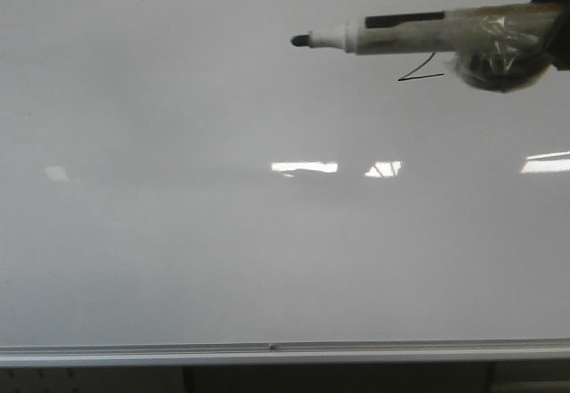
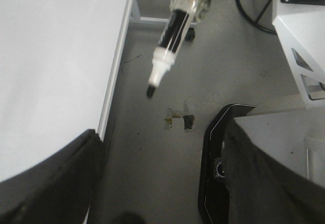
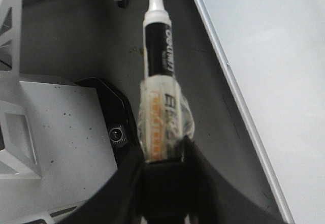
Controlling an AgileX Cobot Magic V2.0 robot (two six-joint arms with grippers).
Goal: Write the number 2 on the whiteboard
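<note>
Thin black handwritten number 2 (image 1: 420,71) sits on the big glossy white whiteboard (image 1: 267,259), just below the black-white taped marker pen (image 1: 392,29). Right gripper (image 3: 161,155) is clamped on pen, tip off board. Writing looks done; next probably retreat w/o smudging. Left gripper: empty.

Hidden and cut-off parts

The thin black handwritten number 2 (image 1: 420,75) is showing only its slanted base and a short rising stroke; the tape-wrapped black-and-white marker pen (image 1: 419,29) is covering its curved top, and the frame edge is cutting off the marker's rear.
</note>
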